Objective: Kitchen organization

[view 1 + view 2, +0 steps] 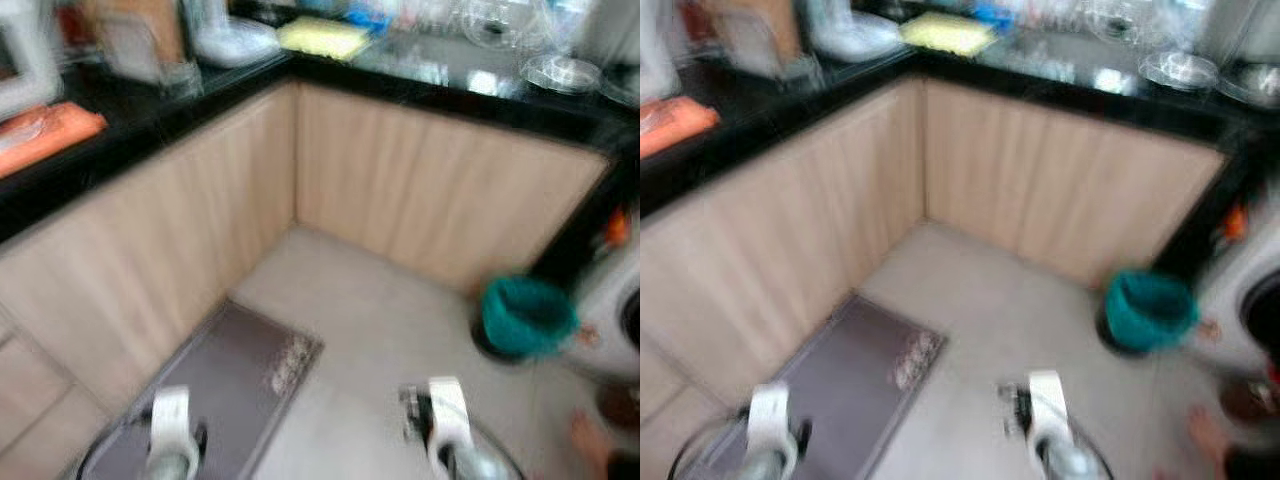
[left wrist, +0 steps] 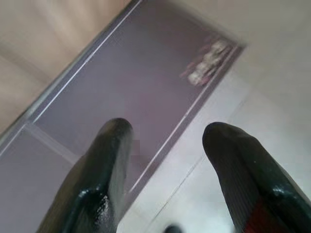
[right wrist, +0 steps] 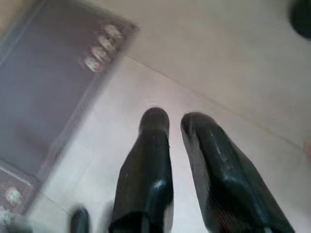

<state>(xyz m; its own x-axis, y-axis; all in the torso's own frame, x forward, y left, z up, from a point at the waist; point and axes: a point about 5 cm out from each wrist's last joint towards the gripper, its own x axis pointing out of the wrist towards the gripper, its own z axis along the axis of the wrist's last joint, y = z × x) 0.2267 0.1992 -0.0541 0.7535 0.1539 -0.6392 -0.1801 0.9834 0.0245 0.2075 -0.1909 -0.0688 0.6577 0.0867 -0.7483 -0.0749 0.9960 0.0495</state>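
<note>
The head views are blurred. The left gripper (image 2: 167, 141) hangs low over the near edge of a grey-purple floor mat (image 1: 225, 375), fingers well apart and holding nothing. The right gripper (image 3: 174, 121) hangs over bare pale floor tiles (image 1: 390, 320) just beside the mat's patterned end, fingers a narrow gap apart, also empty.

The things to be organised lie on the black L-shaped worktop (image 1: 130, 130), well apart from both grippers. On its left run are an orange item (image 1: 45, 130) near the front edge and a white appliance (image 1: 235, 40) by the inner corner. Just past the corner is a yellow cloth (image 1: 322, 37), possibly a sponge. Further right are shiny bowls (image 1: 520, 30).

Light wood cabinet fronts (image 1: 420, 190) run beneath the worktop. A teal bin (image 1: 525, 315) stands on the floor at the right end, next to a white washing machine (image 1: 620, 300).
</note>
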